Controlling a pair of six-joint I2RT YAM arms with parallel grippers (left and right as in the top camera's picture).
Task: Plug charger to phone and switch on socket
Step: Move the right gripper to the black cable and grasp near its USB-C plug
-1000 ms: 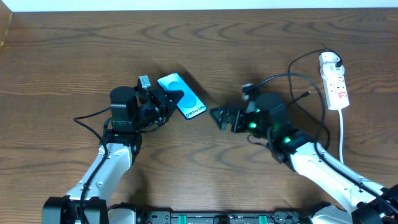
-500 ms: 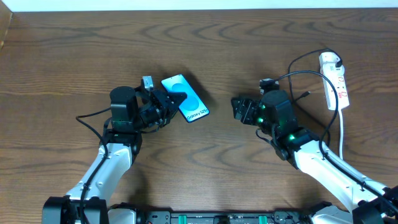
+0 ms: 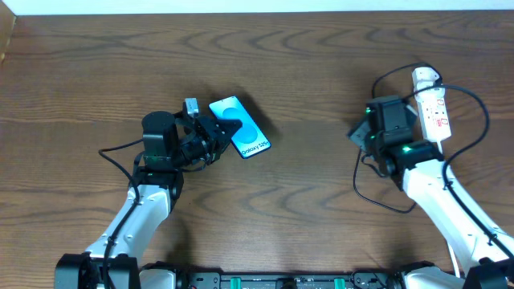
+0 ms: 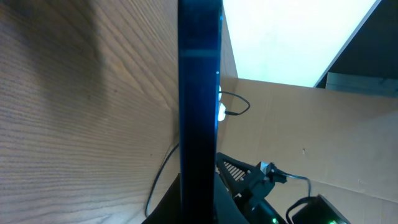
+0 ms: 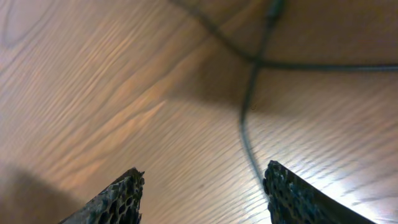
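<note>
The phone point(image 3: 239, 128), its light-blue screen facing up, is raised off the table at centre left with my left gripper point(image 3: 217, 135) shut on its left end. The left wrist view shows the phone point(image 4: 199, 93) edge-on as a dark vertical bar between the jaws of the left gripper point(image 4: 199, 208). My right gripper point(image 3: 359, 132) hovers just left of the socket point(image 3: 434, 108), a white strip at the far right. Below the open right gripper point(image 5: 202, 182) is bare wood, and the charger cable point(image 5: 247, 127) runs close by its right finger. The charger cable point(image 3: 484, 120) loops around the right arm; its plug tip is not visible.
A white adapter point(image 3: 425, 77) sits at the socket's far end. The socket's white cord point(image 3: 442, 172) runs toward the front edge. Black cable slack point(image 3: 363, 186) lies on the wood left of the right arm. Cardboard point(image 4: 298, 124) stands beyond the table in the left wrist view.
The right arm has swung from the table's middle to beside the socket, and its jaws have narrowed. The charger cable has shifted with it. The left gripper has nudged the phone slightly right.
</note>
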